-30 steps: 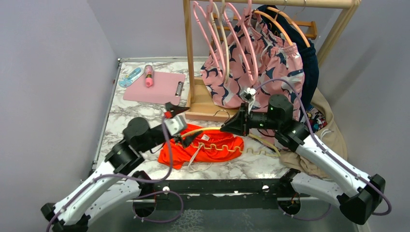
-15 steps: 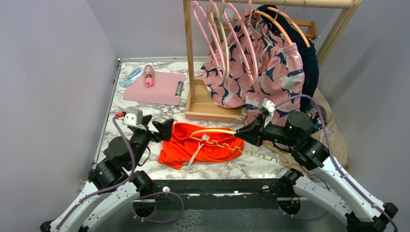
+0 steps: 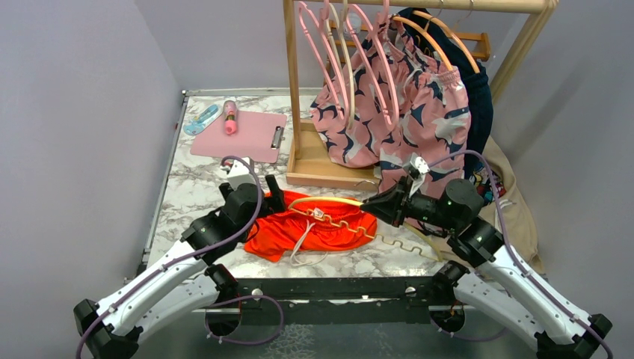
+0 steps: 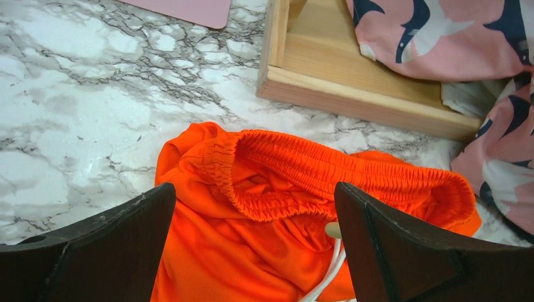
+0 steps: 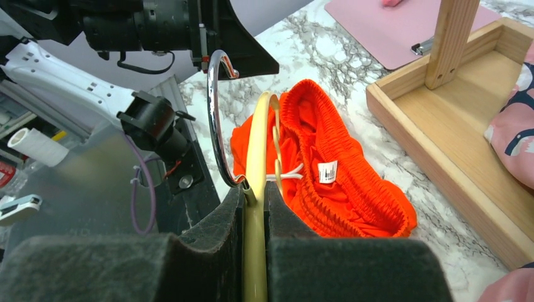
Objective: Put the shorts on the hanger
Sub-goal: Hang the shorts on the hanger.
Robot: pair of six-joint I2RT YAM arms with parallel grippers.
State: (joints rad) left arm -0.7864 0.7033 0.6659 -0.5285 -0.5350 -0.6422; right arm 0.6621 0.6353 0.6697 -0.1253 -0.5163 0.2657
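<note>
Only the top view takes in both arms at once. It shows the orange-red shorts crumpled on the marble tabletop close to its near edge, about midway along it, just in front of the wooden rack base. The pale-yellow hanger arcs over their upper side.

The left wrist view adds what that one cannot: the gathered elastic waistband gaping open, with a bit of white drawstring below it. The right wrist view shows a white label inside the waistband and the hanger's metal hook.

The left gripper is spread as wide as it goes and holds nothing. Its fingers sit over the end of the shorts nearer the left edge, with no contact visible. The right gripper is nearly closed, pinching the hanger's thin bar between its pads.

From the right wrist the hanger is seen edge-on, so its shape is lost. No view settles whether it passes inside the waistband. The left wrist view cuts off the lower part of the shorts.
</note>
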